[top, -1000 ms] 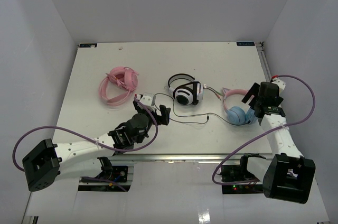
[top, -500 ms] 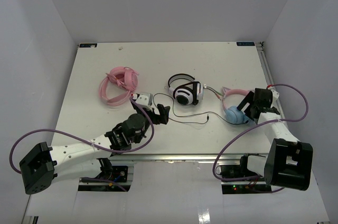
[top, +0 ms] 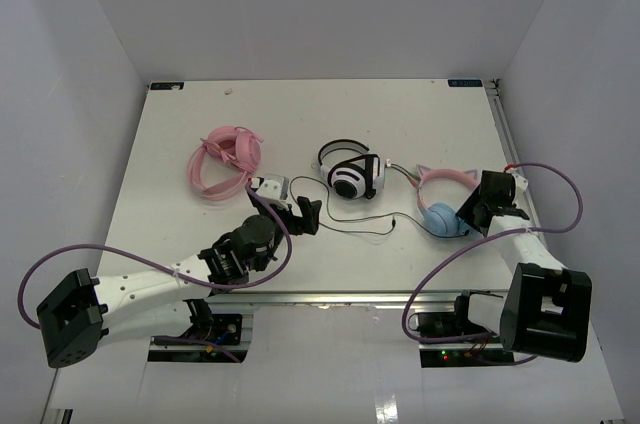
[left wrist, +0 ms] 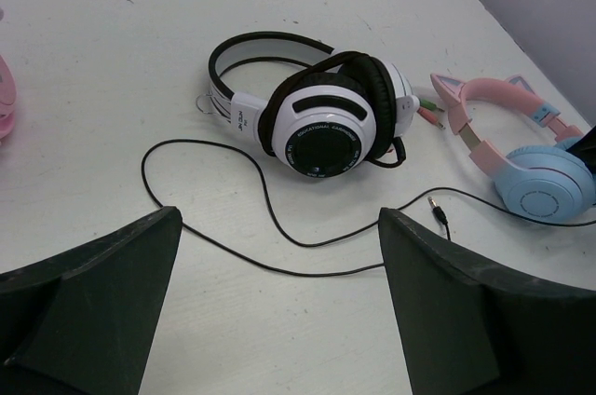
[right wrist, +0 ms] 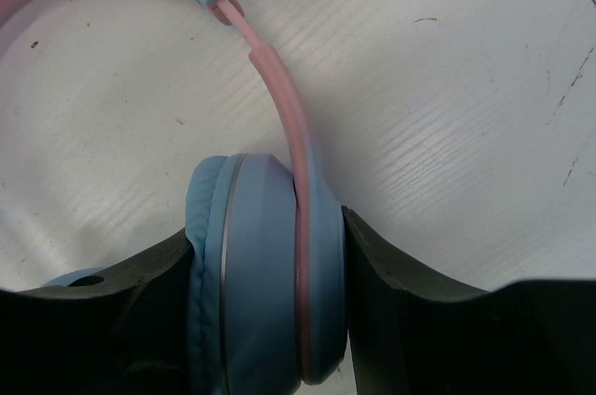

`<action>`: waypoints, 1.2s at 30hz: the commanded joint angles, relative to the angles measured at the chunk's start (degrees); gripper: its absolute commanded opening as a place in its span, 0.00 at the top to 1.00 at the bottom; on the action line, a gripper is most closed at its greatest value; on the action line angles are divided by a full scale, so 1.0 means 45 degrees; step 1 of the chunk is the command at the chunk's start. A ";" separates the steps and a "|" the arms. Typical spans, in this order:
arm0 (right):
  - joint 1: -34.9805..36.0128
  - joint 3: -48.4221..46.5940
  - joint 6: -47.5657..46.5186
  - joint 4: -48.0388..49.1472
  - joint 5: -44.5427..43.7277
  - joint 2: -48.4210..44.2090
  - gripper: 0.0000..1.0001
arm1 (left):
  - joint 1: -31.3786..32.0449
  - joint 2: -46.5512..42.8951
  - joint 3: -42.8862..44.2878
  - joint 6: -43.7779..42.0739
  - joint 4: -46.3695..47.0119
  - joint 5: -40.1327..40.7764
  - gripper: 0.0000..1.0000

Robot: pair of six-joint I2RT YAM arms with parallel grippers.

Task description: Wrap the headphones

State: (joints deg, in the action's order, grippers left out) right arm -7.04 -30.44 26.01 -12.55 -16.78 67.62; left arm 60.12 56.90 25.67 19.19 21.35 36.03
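White walls enclosed a pale counter (top: 180,144) carrying three headsets. The headphones (top: 445,206) lay at the right side of the counter, directly ahead of the right arm and well apart from the left arm.

**Right arm.** In the right wrist view, the right fingers (right wrist: 410,311) bracketed one light blue ear cup (right wrist: 265,283), one finger against the cushion face and the other against the outer shell. Both touched the cup, so the fingers were closed in a grip on it. The pink headband (right wrist: 279,88) rose from the gripped cup and arched away from the fingers. Its long axis therefore ran outward from the wrist, not across it.

**Left arm.** The left fingers (left wrist: 93,292) stood spread wide, holding nothing, above bare counter. A thin dark cable (left wrist: 270,218) lay just ahead of them, and its plug (left wrist: 436,203) rested between them and the headphones.

**Coming move.** Wrapping probably depends on this layout: the right arm anchors the body, while the loose cable runs leftward, nearer the left arm.

The white-and-black headset (top: 352,176) and the all-pink headset (top: 225,159) lay farther back, untouched.
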 commanded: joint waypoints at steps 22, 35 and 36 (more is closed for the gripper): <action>0.8090 -0.2376 -0.2398 0.0037 0.0740 -0.5584 0.92 | 0.0019 0.3593 1.1853 -0.1819 -1.0927 -0.3520 0.10; 0.8357 -0.1541 -0.2141 0.0390 0.2477 -0.6969 0.92 | 0.0039 0.7406 1.3932 -0.3053 -1.3358 -0.2645 0.17; 0.8361 -0.1524 -0.2128 0.0413 0.2523 -0.7031 0.92 | 0.0039 0.7458 1.3971 -0.3111 -1.3371 -0.2803 0.18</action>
State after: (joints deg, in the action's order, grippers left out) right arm 30.14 -36.58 15.41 -17.42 -8.61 38.04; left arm 60.12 93.07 87.28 7.08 -36.55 24.16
